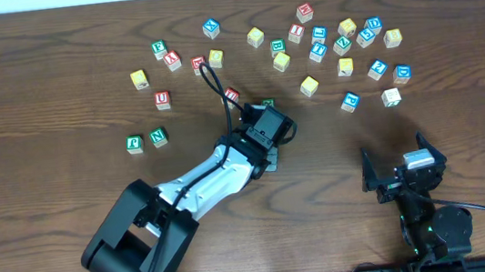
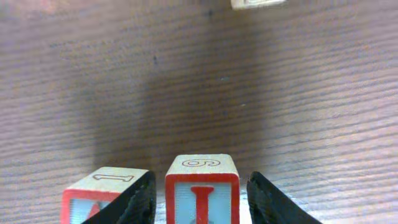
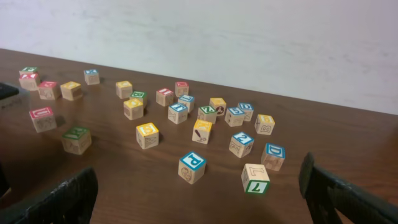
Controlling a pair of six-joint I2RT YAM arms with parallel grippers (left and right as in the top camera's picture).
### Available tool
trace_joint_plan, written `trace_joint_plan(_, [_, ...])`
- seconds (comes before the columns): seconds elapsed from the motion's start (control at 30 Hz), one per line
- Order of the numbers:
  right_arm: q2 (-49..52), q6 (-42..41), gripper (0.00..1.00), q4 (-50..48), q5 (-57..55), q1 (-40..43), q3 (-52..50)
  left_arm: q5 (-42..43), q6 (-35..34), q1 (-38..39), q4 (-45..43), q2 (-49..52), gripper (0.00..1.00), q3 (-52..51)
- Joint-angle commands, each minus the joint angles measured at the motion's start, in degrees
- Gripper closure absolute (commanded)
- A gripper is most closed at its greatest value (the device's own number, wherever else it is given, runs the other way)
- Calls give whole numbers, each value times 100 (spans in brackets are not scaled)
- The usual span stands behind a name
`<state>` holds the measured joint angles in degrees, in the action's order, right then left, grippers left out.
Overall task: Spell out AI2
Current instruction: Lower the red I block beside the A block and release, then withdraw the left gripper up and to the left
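Note:
In the left wrist view, a wooden block with a red letter I [image 2: 201, 194] stands on the table between the fingers of my left gripper [image 2: 200, 198]. The jaws are open, with a small gap on each side of the block. A red-framed block that seems to show an A [image 2: 99, 193] stands just left of it, partly hidden by the left finger. From overhead, the left gripper [image 1: 266, 139] covers both blocks. A blue 2 block [image 1: 378, 69] lies among the scattered blocks and also shows in the right wrist view [image 3: 241, 144]. My right gripper [image 1: 402, 169] is open and empty.
Several loose letter blocks are scattered across the far half of the table [image 1: 69, 220], from a green pair [image 1: 147, 139] at the left to a green-and-white block [image 1: 391, 97] at the right. A blue P block [image 3: 191, 167] and a green 7 block [image 3: 255, 178] lie nearest the right gripper.

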<state>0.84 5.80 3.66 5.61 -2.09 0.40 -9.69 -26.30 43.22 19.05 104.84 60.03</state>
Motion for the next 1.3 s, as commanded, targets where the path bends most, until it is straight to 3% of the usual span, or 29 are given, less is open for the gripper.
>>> trace_joint_plan(0.0, [-35, -87, 1, 22, 13, 39, -9, -173, 221, -17, 13, -525, 51, 240])
trace_joint_plan(0.37, [-35, -87, 1, 22, 13, 39, -9, -177, 822, -20, 101, -2511, 41, 258])
trace_joint_plan(0.43, [-35, -87, 1, 22, 13, 39, -9, -243, 1172, -20, 103, -3101, 30, 258])
trace_joint_plan(0.63, [-35, -87, 1, 22, 13, 39, -9, -1818, 1342, -66, 442, -4004, 15, 258])
trace_joint_plan(0.8, [-35, -87, 1, 22, 13, 39, -9, -1875, 1661, -483, 1084, -4354, 14, 258])
trace_joint_plan(0.9, [-35, -83, 1, 20, -9, 39, -9, -1132, 1921, -1056, 1517, -4387, 14, 258])
trace_joint_plan(1.07, [-35, -63, 1, -136, -92, 39, -9, 1274, 2758, -2638, 1685, -4251, 14, 258])
trace_joint_plan(1.27, [-35, -149, 1, -691, 133, 39, -9, 3364, 2955, -4686, 1657, -3893, 13, 262])
